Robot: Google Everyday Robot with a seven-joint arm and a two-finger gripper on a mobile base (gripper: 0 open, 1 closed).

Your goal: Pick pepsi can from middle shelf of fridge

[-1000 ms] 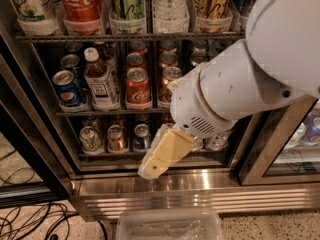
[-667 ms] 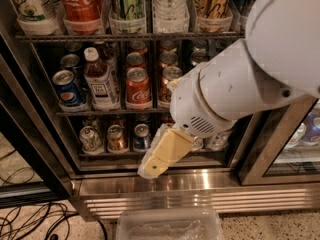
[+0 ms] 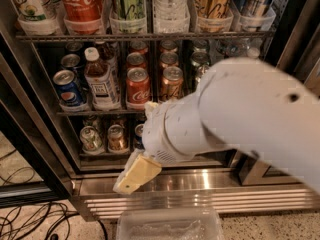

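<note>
The big white arm (image 3: 250,124) sweeps across the right of the frame and blots out the lower right corner of the middle shelf (image 3: 95,113), plus most of the row beneath. One lower can (image 3: 138,134) peeks out, half covered by the wrist, label unreadable. The claw (image 3: 132,178) hangs low, left of centre, before the steel base (image 3: 225,194) of the fridge (image 3: 37,129), its tip soft and blurred. Up top, the tall cans (image 3: 80,1) are chopped by the upper edge. The pepsi can (image 3: 67,89) covers the lower part of the can behind it (image 3: 71,61). At the bottom edge, a clear plastic tub (image 3: 170,226) is cut off.
</note>
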